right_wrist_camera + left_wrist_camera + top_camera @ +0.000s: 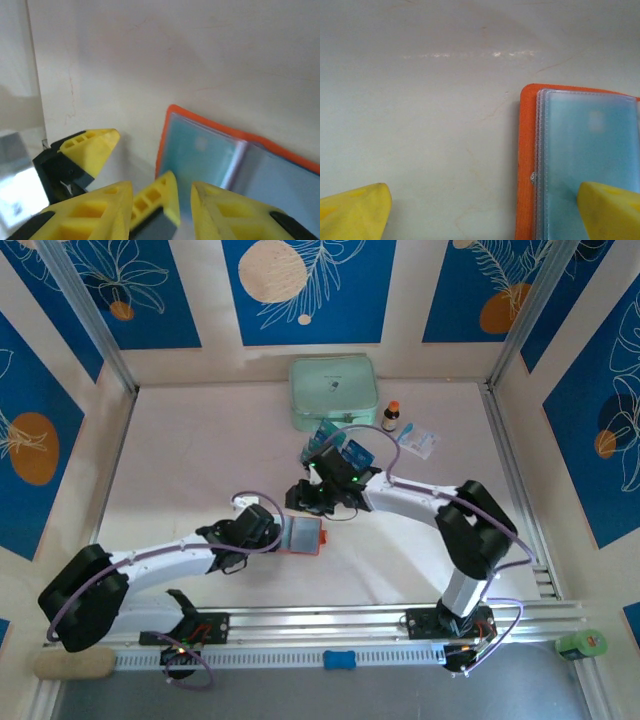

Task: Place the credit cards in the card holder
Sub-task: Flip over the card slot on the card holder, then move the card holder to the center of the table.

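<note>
You had the card holder (303, 537) lying open on the worktop (190, 450), midway between its side edges, nearer the near edge. Your left claw (482, 210) stood wide apart, one finger (610, 210) over a pocket; your right claw (161, 192) stood partly apart.

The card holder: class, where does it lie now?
In the top view, the card holder lies open near mid-table, right beside the left gripper.
</note>
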### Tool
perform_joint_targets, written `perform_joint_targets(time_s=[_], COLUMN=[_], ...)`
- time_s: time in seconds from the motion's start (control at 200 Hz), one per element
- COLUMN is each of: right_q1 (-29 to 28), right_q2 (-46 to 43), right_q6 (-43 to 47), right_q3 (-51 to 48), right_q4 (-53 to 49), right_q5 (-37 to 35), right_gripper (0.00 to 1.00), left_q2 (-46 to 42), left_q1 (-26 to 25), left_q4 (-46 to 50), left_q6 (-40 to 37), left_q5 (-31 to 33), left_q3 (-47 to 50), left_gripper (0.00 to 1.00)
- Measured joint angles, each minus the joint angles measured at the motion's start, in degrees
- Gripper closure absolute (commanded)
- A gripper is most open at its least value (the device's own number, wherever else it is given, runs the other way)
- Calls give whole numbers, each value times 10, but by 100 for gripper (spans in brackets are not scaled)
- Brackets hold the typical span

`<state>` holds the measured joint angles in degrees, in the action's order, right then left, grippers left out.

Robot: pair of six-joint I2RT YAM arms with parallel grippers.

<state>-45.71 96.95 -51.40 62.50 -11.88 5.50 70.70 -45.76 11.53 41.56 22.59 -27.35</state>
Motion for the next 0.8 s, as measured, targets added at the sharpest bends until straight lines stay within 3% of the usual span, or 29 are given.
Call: perform_joint_targets(time_s=[0.255,0.455,0.58,0.72,0.8], right_q1=[-5,-18,-18,-15,-10], right_q2=[-42,-23,-4,1,-1], right_q6=[41,52,57,63,66], right_q3=[-59,-68,-68,-70,-75], right_q4=[-109,-135,-135,-134,-131], right_q5=[-110,-143,-150,-162,-165], right_gripper=[63,66,76,99,100], left_q2=[0,0,0,1,9], left_q1=[0,0,0,0,0], left_q4=[-2,-2,-2,-2,-5], left_q6=[0,0,0,-1,-2], left_q5=[0,2,2,2,2], left_q3=[0,0,0,-2,-6], left_gripper=[5,5,5,5,5])
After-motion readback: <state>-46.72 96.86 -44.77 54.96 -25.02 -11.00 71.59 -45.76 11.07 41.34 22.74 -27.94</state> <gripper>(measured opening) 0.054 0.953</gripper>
